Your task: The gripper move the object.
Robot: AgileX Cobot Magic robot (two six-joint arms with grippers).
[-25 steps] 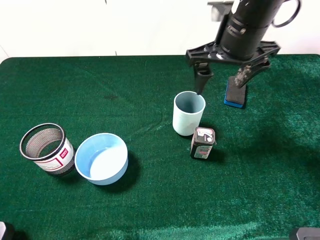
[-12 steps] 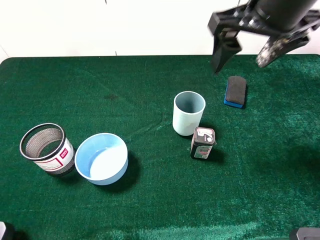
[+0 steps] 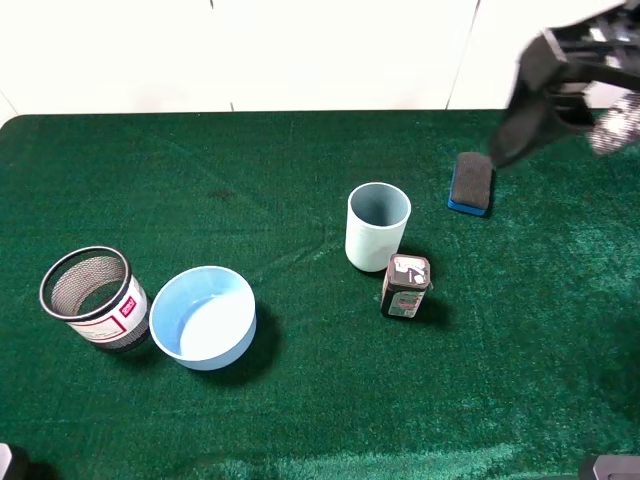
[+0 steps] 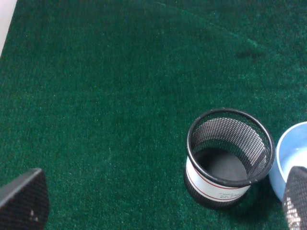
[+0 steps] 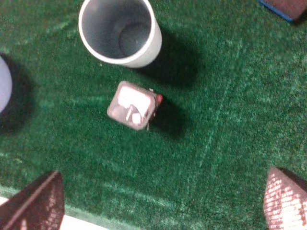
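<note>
The pale light-blue cup (image 3: 378,227) stands upright and empty near the middle of the green table (image 3: 250,170). It also shows in the right wrist view (image 5: 120,31). My right gripper (image 3: 566,128) is open and empty, blurred, high above the table's far right, well clear of the cup. Its fingertips (image 5: 38,206) frame the right wrist view, wide apart. My left gripper (image 4: 160,206) is open and empty above the table's left side, near the black mesh cup (image 4: 229,155). It does not show in the exterior view.
A small black box (image 3: 405,286) stands right in front of the cup (image 5: 133,105). A blue-and-black eraser (image 3: 471,183) lies behind it on the right. A wide blue bowl (image 3: 203,317) and the mesh cup (image 3: 92,297) stand at the front left.
My right gripper has risen from just above the cup's rim and swung to the right, open and empty. The cup has stayed in place.
</note>
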